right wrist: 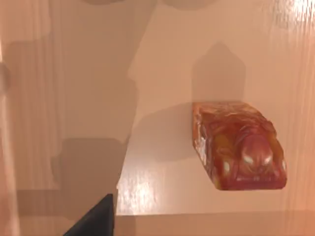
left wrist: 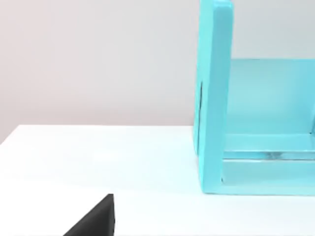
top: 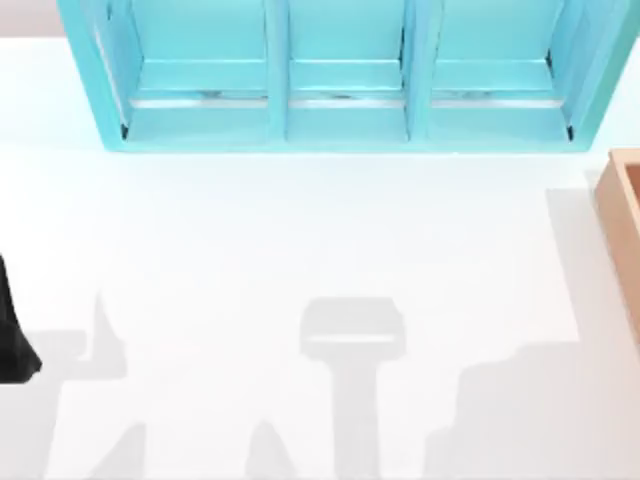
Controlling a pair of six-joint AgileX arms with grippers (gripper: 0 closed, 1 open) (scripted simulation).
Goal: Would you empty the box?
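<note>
Left pincer [top: 12, 340]: dark shape at far left edge of the top view, parked over the tabletop [top: 300, 230]; finger state cannot be told. Turquoise shelf unit [top: 345, 75]: upper centre, 3 compartments. Box [top: 625, 235]: far right edge. Right wrist view looks into it: 1 reddish-orange glossy block [right wrist: 238, 147] on the floor, right of centre. Right pincer [right wrist: 96, 221]: 1 dark finger at lower left, state cannot be told. Advice: centre over the block, span its narrow sides, descend clear of the walls.

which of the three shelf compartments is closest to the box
The right-hand compartment of the turquoise shelf; the tan box sits at the table's right edge, nearer it than the middle or left ones.
</note>
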